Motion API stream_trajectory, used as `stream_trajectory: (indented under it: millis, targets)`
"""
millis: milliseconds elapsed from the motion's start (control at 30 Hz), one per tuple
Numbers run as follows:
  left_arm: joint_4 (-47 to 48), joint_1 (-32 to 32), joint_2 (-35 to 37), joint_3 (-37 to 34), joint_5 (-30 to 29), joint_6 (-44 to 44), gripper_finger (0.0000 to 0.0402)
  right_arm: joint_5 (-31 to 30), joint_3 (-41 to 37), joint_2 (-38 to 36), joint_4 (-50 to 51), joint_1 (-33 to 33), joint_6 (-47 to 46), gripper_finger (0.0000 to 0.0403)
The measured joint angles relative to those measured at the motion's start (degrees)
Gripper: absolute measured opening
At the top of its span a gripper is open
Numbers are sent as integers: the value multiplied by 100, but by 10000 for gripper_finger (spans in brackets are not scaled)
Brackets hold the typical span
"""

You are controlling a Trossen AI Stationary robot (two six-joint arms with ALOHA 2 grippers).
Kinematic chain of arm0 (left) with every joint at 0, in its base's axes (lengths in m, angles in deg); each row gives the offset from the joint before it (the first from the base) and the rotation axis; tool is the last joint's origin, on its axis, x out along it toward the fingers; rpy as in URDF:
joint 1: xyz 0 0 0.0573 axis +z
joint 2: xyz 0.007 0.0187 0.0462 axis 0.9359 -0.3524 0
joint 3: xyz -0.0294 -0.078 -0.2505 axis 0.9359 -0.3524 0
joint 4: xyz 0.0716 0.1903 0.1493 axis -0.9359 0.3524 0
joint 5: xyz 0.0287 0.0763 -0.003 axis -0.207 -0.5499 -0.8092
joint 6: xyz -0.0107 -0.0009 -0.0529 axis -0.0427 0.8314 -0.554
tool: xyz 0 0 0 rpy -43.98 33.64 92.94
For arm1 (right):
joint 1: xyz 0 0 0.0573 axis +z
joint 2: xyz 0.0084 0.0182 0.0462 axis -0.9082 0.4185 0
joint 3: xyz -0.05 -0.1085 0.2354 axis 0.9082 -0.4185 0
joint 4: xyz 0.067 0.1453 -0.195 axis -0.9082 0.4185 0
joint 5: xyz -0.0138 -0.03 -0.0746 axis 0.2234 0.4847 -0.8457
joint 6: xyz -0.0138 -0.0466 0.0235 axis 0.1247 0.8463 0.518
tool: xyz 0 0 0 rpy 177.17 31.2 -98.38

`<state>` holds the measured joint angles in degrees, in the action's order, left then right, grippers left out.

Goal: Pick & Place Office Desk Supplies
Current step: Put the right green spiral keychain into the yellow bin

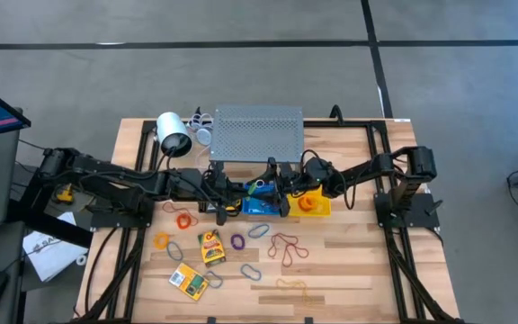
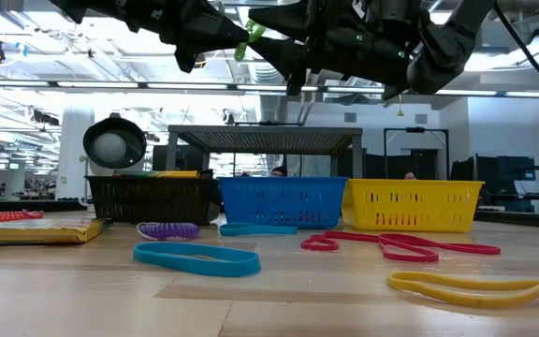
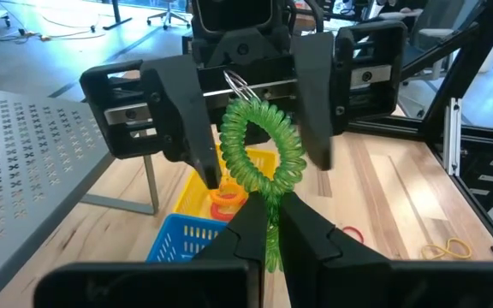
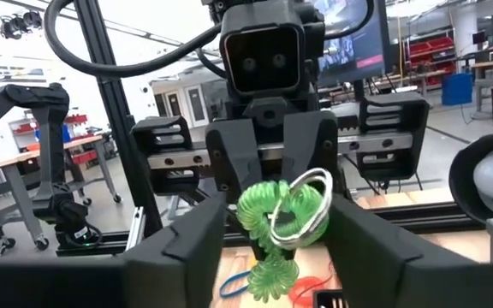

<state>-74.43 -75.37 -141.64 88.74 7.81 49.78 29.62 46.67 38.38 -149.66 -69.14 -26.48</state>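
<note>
A green coiled loop with a metal ring hangs in the air above the blue basket. My left gripper is shut on it, reaching in from the table's left. My right gripper comes from the table's right and faces the left one. It is open, with one finger on each side of the coil and a narrow gap to it. In the high view the two grippers meet at the coil, in front of the shelf. My left gripper pinches the coil's near part between its two fingertips, which lie about level and come from the table's left. The loop stands beyond the fingertips with the metal ring at its far end. A short end hangs below, clear of the basket.
A yellow basket holding an orange item stands right of the blue one, and a black basket left of it. The grey perforated shelf and white lamp stand behind. Bands, coiled loops and flat packs lie scattered on the near table.
</note>
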Motion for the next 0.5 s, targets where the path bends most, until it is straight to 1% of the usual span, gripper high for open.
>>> stream_trajectory:
  millis: [400,433,500]
  targets:
    - [11,0,2,0,2,-17,13,54,0,0,-15,-3,0,33]
    - [13,0,0,0,0,-17,14,74,0,0,-15,-4,0,22]
    - [15,-2,0,0,2,-17,17,81,0,0,-15,-4,0,13]
